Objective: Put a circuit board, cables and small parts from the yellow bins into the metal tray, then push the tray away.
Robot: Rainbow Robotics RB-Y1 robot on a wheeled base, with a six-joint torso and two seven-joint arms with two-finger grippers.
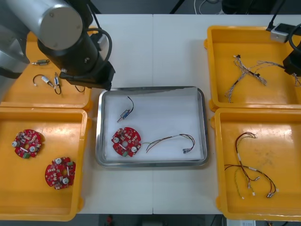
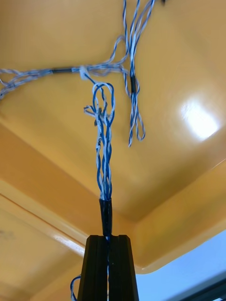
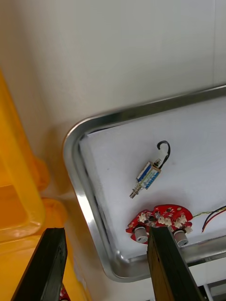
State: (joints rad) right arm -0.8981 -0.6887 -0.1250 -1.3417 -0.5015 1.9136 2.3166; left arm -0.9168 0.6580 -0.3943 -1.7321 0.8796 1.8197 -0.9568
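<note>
right pincer (image 2: 107, 239) nips twisted cable (image 2: 104, 155); left pincer (image 3: 107, 230) parted

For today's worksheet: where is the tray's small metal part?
Front view: the small metal part lies left of centre in the metal tray, just beyond its circuit board.

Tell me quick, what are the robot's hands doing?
Left gripper: open, holding nothing, above a corner of the metal tray.
Right gripper: shut on the blue and white cable.

The left arm (image 1: 51, 23) was a thick silver-grey cylinder ending in a black wrist block (image 1: 87, 66) with a looped black cable (image 1: 109, 44). The left hand (image 3: 106, 230) had flat matte-black fingers (image 3: 167, 263); those of the right hand (image 2: 108, 242) were grooved lengthwise.
</note>
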